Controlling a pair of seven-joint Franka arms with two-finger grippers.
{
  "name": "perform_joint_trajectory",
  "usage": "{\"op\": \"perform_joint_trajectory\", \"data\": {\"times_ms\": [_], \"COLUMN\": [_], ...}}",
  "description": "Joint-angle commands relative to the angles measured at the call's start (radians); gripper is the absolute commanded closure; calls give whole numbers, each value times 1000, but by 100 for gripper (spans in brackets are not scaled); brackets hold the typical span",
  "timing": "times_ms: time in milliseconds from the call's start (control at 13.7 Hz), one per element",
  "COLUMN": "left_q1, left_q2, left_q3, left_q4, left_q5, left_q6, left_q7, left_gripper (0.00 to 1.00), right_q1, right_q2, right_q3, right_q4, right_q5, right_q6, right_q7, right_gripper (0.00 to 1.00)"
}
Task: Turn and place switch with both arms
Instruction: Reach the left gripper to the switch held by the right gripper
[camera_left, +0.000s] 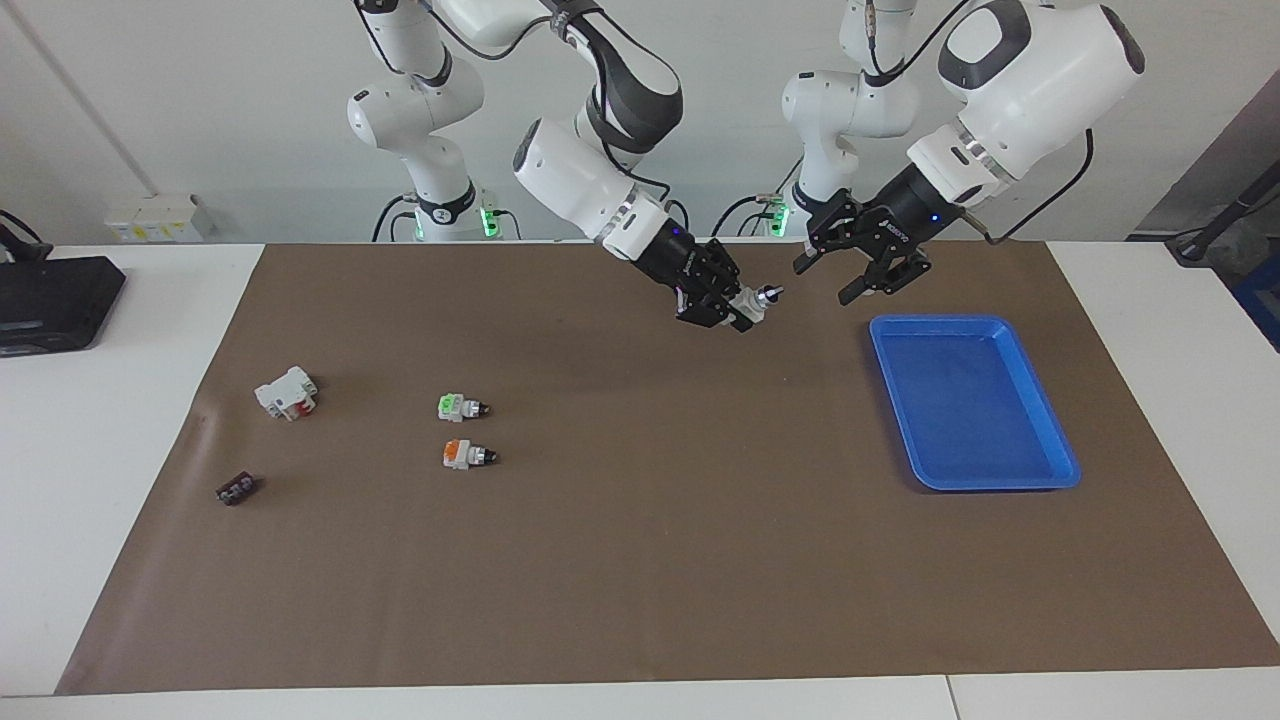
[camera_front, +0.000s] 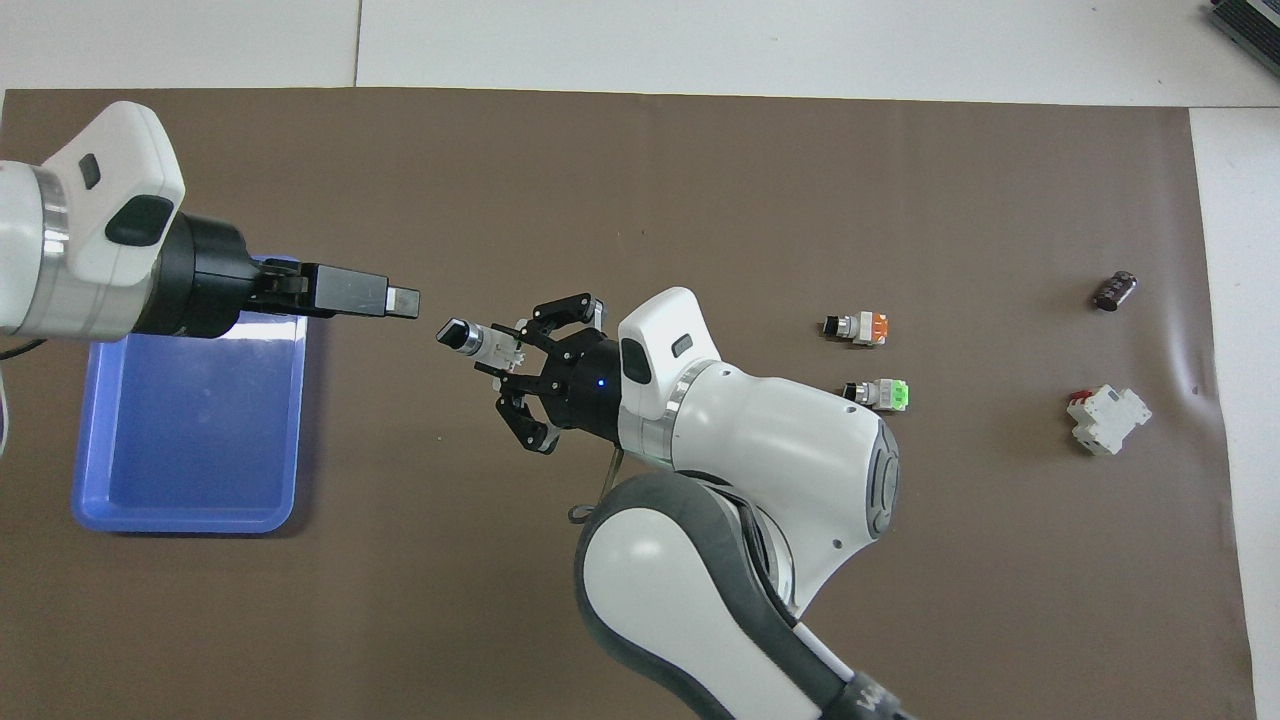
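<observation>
My right gripper (camera_left: 738, 312) is clamped shut on the switch (camera_left: 752, 302), holding it up in the air over the bare brown mat (camera_left: 640, 560), between the mat's middle and the blue tray (camera_left: 1040, 400). I have it by its blocky white body; the metal collar and round black knob stick out free past my fingertips. Its long axis lies roughly level and points toward my left arm's end of the table, knob first, aimed at my left gripper (camera_left: 858, 280). I cannot make out its coloured mark from here, since my fingers cover most of the body.

My left gripper hangs over the mat just beside the tray's corner that lies farthest from the robots, on the mat's middle side, its black fingers spread apart with nothing between them. In the overhead view it faces the knob across a small gap, not touching it.

The mat is a matte brown sheet, slightly wrinkled at my right arm's end. The tray is smooth, glossy plastic, rectangular with rounded corners and a raised rim. Toward my right arm's end lie two similar switches, one green-marked (camera_left: 460, 407) and one orange-marked (camera_left: 465, 455), side by side, plus a chunky white breaker (camera_left: 286, 392) with a red part and a small dark component (camera_left: 236, 489).
</observation>
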Motion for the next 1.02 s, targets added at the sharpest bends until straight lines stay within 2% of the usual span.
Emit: {"op": "perform_joint_trajectory", "data": {"times_ms": [0,364,946], "left_q1": [-24,-90,-104], "left_q2": [-45,-45,-54], "left_q3": [10,10,12], "left_q4": [-60,-74,-129], "left_q5": [-14,-13,-13], "left_q6": [37,100,142], "left_q7": [91,116,193], "left_gripper": [35,56,62], "right_q1": [5,7,22], "right_q2": [2,2,2], "right_q3": [2,2,2], "right_q4": [1,1,-2], "right_q5": [22,22,22], "right_q6": [25,35,46], "right_q7": [9,8,14], "right_gripper": [100,100,100]}}
